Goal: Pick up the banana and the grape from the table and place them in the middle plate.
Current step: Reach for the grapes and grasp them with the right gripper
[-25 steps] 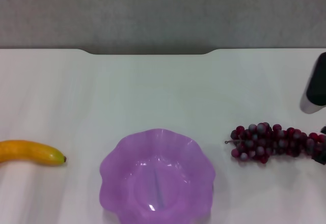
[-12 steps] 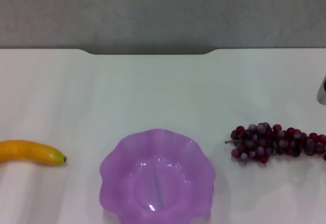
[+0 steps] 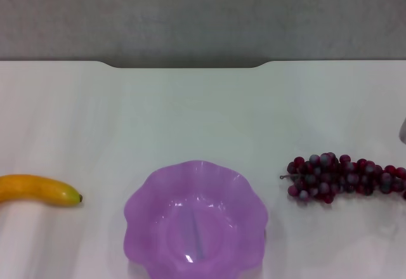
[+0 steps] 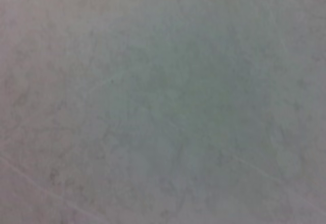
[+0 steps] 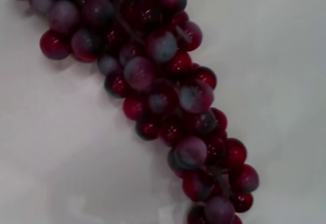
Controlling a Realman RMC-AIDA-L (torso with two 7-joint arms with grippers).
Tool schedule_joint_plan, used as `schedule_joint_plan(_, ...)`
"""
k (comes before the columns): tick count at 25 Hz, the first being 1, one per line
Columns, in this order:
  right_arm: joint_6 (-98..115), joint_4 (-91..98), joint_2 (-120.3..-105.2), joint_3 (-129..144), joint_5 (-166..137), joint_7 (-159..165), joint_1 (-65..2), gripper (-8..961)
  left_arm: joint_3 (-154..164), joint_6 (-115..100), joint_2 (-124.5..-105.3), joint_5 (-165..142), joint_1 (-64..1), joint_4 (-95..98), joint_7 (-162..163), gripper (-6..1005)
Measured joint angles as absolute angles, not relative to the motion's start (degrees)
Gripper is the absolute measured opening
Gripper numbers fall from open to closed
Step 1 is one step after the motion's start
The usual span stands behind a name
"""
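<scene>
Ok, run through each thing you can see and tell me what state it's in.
Banana: lying on the table, left of the plate, untouched.
Grapes: lying on the table right of the plate, not held.
Plate: upright, empty.
Hands: neither in view.

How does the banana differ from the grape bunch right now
The banana is one smooth yellow-orange piece; the grape bunch is a cluster of many small dark red-purple balls. The banana lies left of the plate, cut off by the picture's left edge; the grapes lie right of it. Both lie lengthwise on the table, outside the plate.
</scene>
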State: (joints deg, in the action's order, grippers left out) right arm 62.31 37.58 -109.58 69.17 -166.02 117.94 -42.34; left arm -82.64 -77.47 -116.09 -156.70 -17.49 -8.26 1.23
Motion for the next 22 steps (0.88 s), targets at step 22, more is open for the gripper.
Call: schedule_joint_plan(22,57.9,34.6,-110.57,69.1,-165.9,117.5,-41.3,817,-82.5,-78.8,-116.19,-156.8,-16.7,-8.3,1.2,889)
